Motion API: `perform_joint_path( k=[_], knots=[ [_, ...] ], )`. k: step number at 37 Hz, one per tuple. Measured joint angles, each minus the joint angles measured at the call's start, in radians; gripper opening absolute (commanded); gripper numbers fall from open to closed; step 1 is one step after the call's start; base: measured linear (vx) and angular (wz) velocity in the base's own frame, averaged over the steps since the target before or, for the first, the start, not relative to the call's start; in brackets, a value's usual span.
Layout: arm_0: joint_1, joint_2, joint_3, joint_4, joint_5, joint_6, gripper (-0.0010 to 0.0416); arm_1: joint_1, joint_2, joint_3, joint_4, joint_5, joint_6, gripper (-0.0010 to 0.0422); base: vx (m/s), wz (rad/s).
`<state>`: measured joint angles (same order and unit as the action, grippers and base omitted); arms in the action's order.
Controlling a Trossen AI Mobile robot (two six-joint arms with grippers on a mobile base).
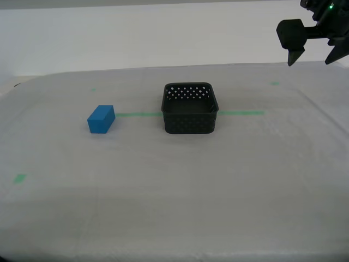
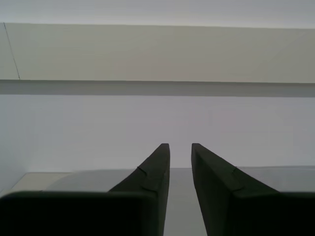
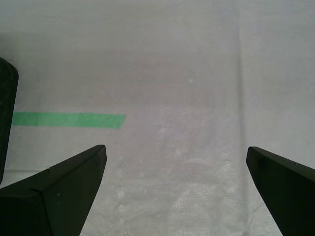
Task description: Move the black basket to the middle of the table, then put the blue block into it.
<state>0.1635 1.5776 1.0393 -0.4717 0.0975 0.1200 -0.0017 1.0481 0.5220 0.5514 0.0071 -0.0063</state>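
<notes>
The black basket [image 1: 190, 109] stands upright and empty around the middle of the table [image 1: 218, 191], astride the green tape line [image 1: 242, 113]. The blue block [image 1: 101, 119] lies on the sheet toward the exterior view's left, well apart from the basket. My first gripper [image 1: 313, 59] hangs open high at the exterior view's upper right; its wrist view shows the gripper [image 3: 175, 147] spread wide over bare sheet, with a sliver of the basket [image 3: 5, 118] and the tape end [image 3: 69, 120]. My second gripper [image 2: 180, 144] faces a pale wall, its fingers nearly together and holding nothing.
Small green patches mark the sheet at the exterior view's lower left [image 1: 20, 178] and far right [image 1: 274, 83]. The table's far edge [image 1: 109, 72] meets a white wall. White sheet lies between block and basket.
</notes>
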Motion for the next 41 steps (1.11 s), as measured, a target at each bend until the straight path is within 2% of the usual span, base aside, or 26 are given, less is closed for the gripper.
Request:
perform_joint_path(
  k=[6, 16, 19, 24, 28, 31, 41],
  knots=[
    [-0.001, 0.0, 0.0, 0.0, 0.0, 0.0, 0.0399, 0.0, 0.0, 0.006, 0.0, 0.041, -0.012, 0.0185, 0.0, 0.0],
    [-0.001, 0.0, 0.0, 0.0, 0.0, 0.0, 0.0398, 0.001, 0.0, 0.007, 0.006, 0.169, -0.013, 0.0318, 0.0, 0.0],
    [0.0, 0.0, 0.0, 0.0, 0.0, 0.0, 0.0399, 0.001, 0.0, 0.007, 0.004, 0.185, -0.014, 0.0353, 0.0, 0.0],
    [0.0, 0.0, 0.0, 0.0, 0.0, 0.0, 0.0398, 0.0, 0.0, 0.006, -0.004, 0.188, -0.027, 0.0408, 0.0, 0.0],
    [0.0, 0.0, 0.0, 0.0, 0.0, 0.0, 0.0398, 0.0, 0.0, 0.006, -0.03, 0.188, -0.052, 0.039, 0.0, 0.0],
    [0.001, 0.0, 0.0, 0.0, 0.0, 0.0, 0.0399, 0.0, 0.0, 0.006, -0.057, 0.189, -0.052, 0.0406, 0.0, 0.0],
    [0.0, 0.0, 0.0, 0.0, 0.0, 0.0, 0.0398, 0.0, 0.0, 0.047, -0.24, 0.189, -0.048, 0.0403, 0.0, 0.0]
  ],
)
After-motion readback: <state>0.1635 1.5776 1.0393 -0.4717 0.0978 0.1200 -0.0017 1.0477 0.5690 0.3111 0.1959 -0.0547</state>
